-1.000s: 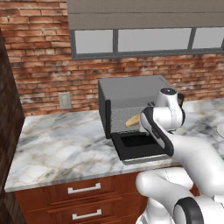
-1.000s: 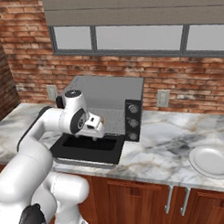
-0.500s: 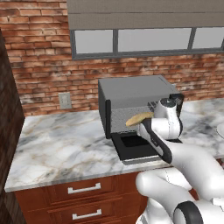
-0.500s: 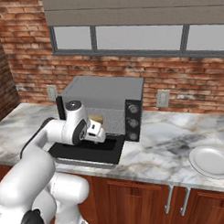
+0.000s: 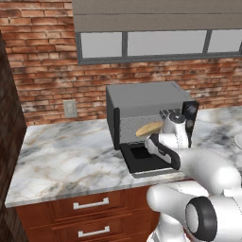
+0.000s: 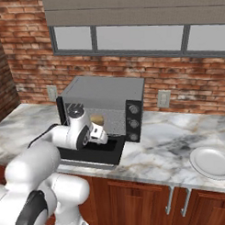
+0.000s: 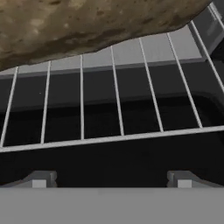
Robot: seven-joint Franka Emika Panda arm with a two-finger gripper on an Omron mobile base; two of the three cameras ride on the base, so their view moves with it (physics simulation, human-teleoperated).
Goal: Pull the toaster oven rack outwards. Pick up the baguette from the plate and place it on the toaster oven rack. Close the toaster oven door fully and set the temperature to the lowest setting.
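The toaster oven (image 5: pixel 144 101) (image 6: pixel 104 98) stands on the counter with its door (image 5: pixel 144 163) (image 6: pixel 95 154) dropped flat toward me. The tan baguette (image 5: pixel 148 128) (image 6: pixel 97 119) (image 7: pixel 87 26) lies on the silver wire rack (image 7: pixel 118 113) in the oven's mouth. My gripper (image 5: pixel 152 142) (image 6: pixel 99 133) (image 7: pixel 112 179) hangs just in front of and below the loaf, above the door. It is open and holds nothing. Both fingertips (image 7: pixel 41 178) stand wide apart, clear of the baguette. Three round knobs (image 6: pixel 132 123) run down the oven's right front.
An empty white plate (image 6: pixel 212 161) sits on the marble counter (image 5: pixel 66 156) to the oven's right. A brick wall with outlets (image 6: pixel 163 98) and a window lies behind. Wooden drawers (image 5: pixel 90 205) are below the counter edge.
My open hand has sunk and drawn back from the baguette toward the front of the door. The loaf stays on the rack.
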